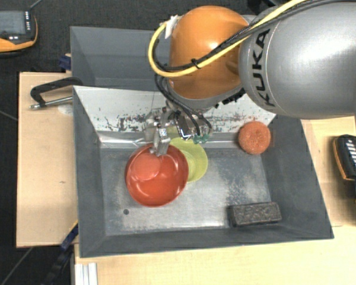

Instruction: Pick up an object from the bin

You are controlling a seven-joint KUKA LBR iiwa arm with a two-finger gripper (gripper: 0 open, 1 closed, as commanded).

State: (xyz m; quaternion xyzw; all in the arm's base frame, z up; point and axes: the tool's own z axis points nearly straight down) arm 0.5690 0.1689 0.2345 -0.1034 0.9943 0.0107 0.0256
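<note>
My gripper (161, 142) hangs over the far middle of the bin, its metal fingertip reaching down to the far rim of a red bowl (156, 177). The red bowl lies at the bin's left centre, open side up. A yellow-green round plate (196, 161) lies just right of it, partly under the bowl and partly under the gripper. Whether anything sits between the fingers is hidden by the wrist.
An orange round sponge-like disc (254, 137) rests against the bin's far right wall. A dark grey rectangular block (254, 213) lies near the front right corner. The arm and its orange cover loom over the bin's far side.
</note>
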